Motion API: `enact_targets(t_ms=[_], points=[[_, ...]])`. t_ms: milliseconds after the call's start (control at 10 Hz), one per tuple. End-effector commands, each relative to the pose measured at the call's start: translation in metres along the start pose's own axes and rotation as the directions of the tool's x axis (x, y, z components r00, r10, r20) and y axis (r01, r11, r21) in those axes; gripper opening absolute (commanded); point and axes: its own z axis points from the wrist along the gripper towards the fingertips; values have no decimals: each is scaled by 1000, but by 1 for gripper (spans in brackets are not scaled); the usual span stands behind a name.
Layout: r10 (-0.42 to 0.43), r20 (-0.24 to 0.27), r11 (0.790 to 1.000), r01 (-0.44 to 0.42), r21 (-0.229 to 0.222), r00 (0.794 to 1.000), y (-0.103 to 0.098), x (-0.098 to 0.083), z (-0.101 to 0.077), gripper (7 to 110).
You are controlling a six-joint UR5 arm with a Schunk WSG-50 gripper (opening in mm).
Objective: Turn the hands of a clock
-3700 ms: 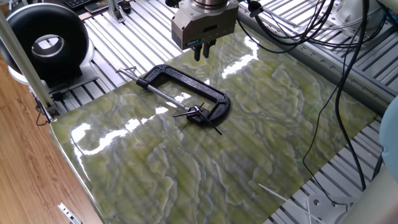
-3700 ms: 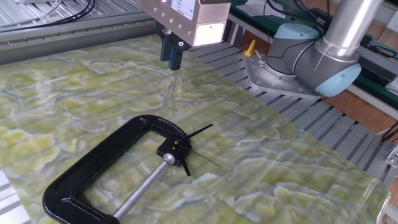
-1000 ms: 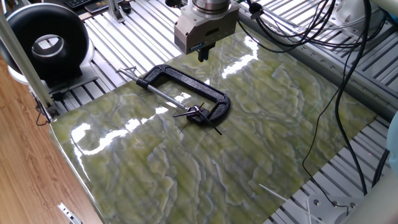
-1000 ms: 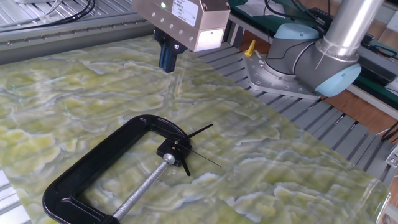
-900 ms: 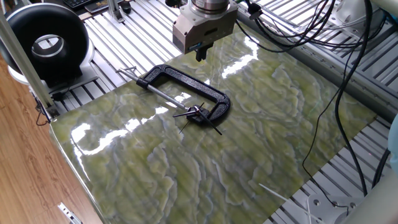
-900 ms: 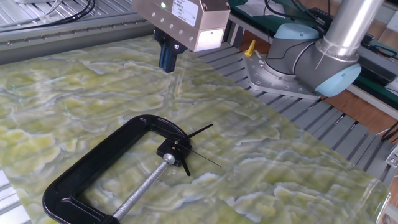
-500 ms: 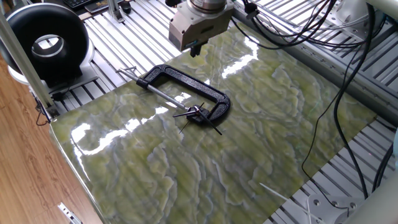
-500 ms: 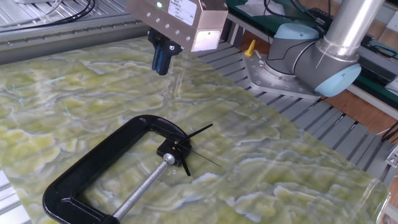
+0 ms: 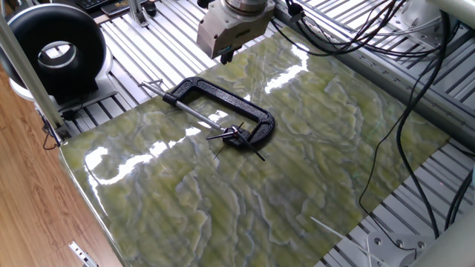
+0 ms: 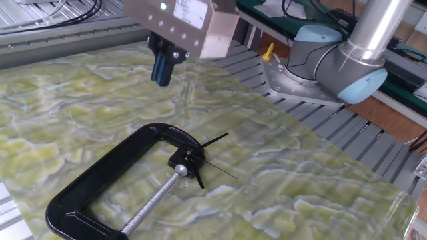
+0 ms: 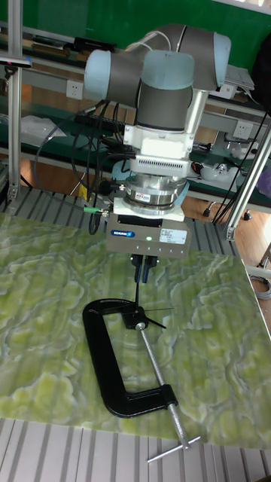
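The clock (image 9: 236, 134) is a small black hub held in the jaw of a black C-clamp (image 9: 223, 100) lying on the green marble slab. Its thin black hands (image 10: 215, 141) spread out from the hub (image 10: 189, 157), one long, one short and one needle-thin. My gripper (image 10: 160, 80) hangs in the air above the slab, beyond the clamp's curved end and well apart from the clock. Its dark fingers are slightly apart with nothing between them. The tall fixed view shows the gripper (image 11: 144, 265) above and behind the clock (image 11: 140, 320).
A round black ring-shaped device (image 9: 56, 52) stands off the slab at the far left corner. A thin white stick (image 9: 326, 226) lies near the slab's right front edge. Cables (image 9: 386, 44) hang at the right. The arm's base (image 10: 320, 60) sits beside the slab.
The gripper has slid sideways to the left above the slab and turned a little, still slightly open. The clamp, the clock and its hands have not moved.
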Motion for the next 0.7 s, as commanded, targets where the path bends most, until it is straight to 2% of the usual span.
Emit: enact_targets(t_ms=[0, 200, 400, 600], points=[[3, -17, 1000, -3, 4, 1000, -6, 20, 33, 7], [1, -101, 1000, 1, 17, 995, -11, 54, 48, 7], [-6, -143, 999, 13, 43, 990, -19, 75, 64, 7], [-26, -182, 999, 33, 35, 983, -24, 91, 79, 7]])
